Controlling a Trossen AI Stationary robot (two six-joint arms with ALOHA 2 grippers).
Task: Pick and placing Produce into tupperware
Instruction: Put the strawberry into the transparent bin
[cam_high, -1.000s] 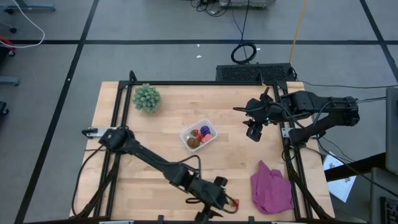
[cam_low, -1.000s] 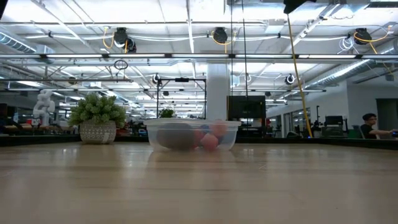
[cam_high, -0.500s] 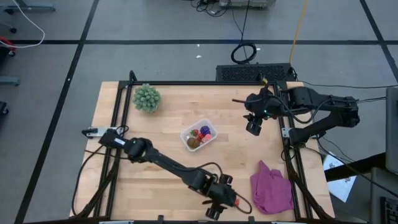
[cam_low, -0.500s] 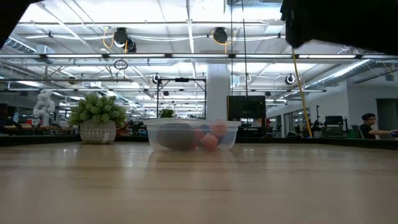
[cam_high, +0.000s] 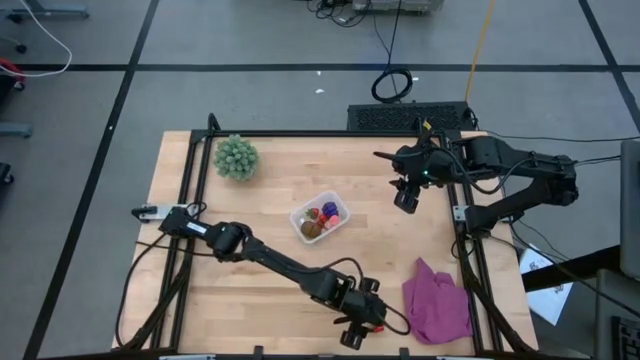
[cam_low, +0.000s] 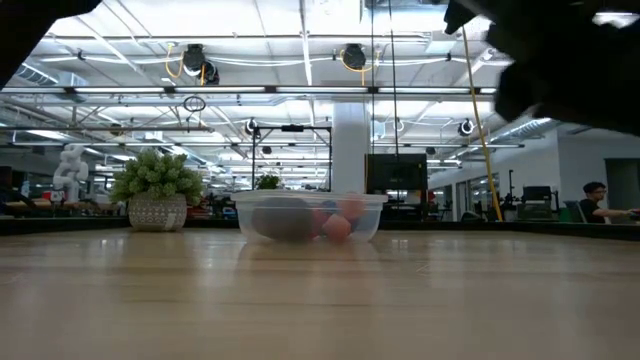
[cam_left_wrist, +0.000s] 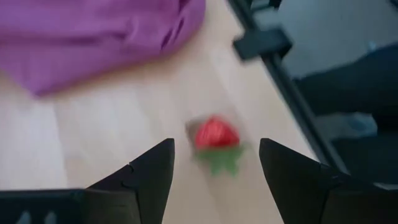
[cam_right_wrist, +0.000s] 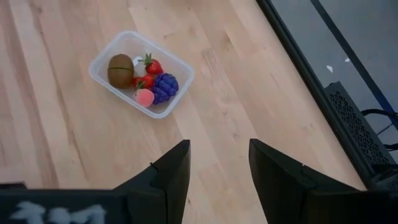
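A red toy strawberry (cam_left_wrist: 214, 134) with green leaves lies on the table near its near edge, just ahead of my left gripper (cam_left_wrist: 216, 144) (cam_high: 358, 325). The left fingers are open and hover above the table, still short of the strawberry. The clear tupperware (cam_high: 320, 217) (cam_right_wrist: 141, 73) (cam_low: 308, 215) sits mid-table and holds a brown fruit (cam_right_wrist: 120, 70), small red and pink ones and a purple cluster (cam_right_wrist: 164, 87). My right gripper (cam_right_wrist: 219, 144) (cam_high: 404, 200) hangs open above the table, to the right of the tub.
A purple cloth (cam_high: 437, 300) (cam_left_wrist: 93, 37) lies crumpled near the table's right near corner, close beyond the strawberry. A green spiky plant (cam_high: 236, 157) (cam_low: 157, 190) stands at the far left. The table's dark frame rail (cam_left_wrist: 292, 106) runs just past the strawberry.
My left gripper has swung along the near edge toward the table's right, closer to the purple cloth. My right gripper has drifted a little toward the far edge. The tub and its fruits have stayed put.
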